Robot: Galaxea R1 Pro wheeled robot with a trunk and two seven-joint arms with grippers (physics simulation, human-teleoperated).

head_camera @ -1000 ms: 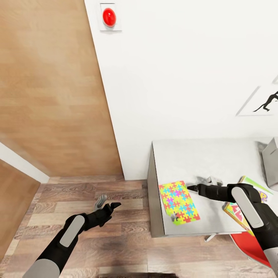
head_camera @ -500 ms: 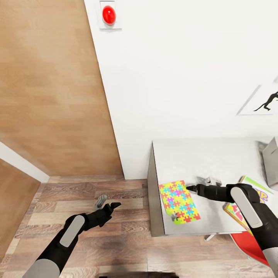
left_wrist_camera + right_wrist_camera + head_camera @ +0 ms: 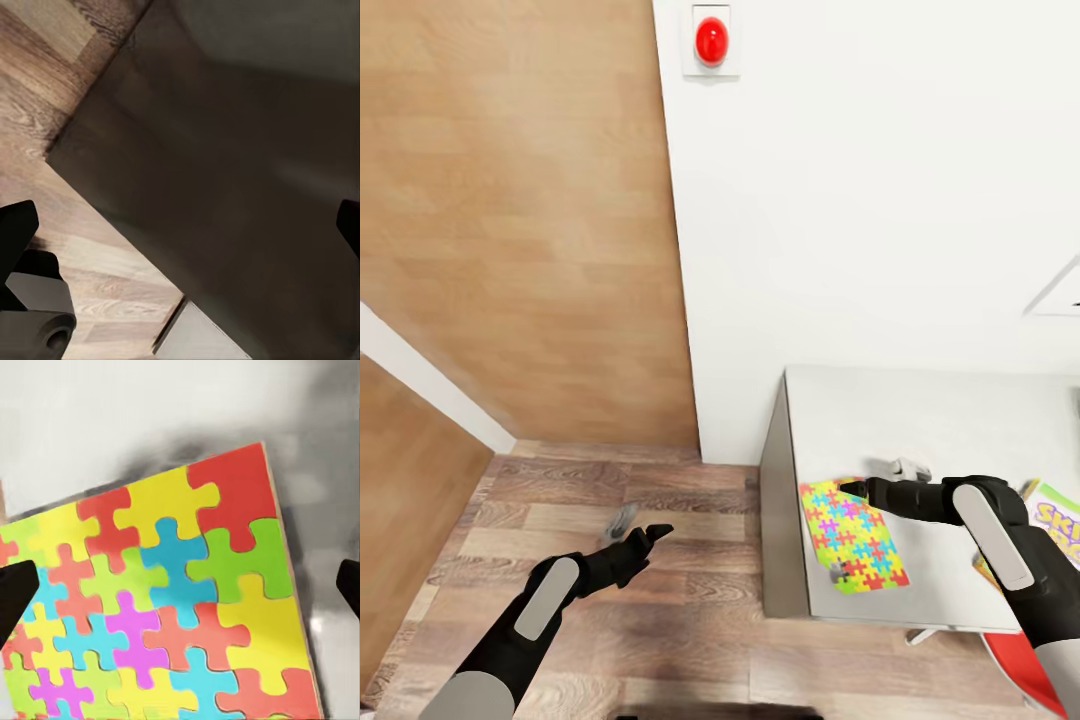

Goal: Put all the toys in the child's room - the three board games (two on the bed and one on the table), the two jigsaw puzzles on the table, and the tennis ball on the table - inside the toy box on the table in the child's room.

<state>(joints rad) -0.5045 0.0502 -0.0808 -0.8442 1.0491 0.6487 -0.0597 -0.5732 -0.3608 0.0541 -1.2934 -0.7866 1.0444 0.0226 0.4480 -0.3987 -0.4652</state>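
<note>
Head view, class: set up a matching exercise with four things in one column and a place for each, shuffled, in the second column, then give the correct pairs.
Column one:
1. jigsaw puzzle
2. red button
3. left tool
4. Skip-Bo box

Column two:
A. high on the white wall
B. over the wood floor, left of the table
C. at the table's right side, cut by the picture's edge
D. flat near the table's front left corner, under the right tool

Pairs: 1-D, 2-A, 3-B, 4-C

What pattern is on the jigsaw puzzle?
Interlocking red, yellow, green, blue, purple pieces on jigsaw puzzle; right wrist view.
</note>
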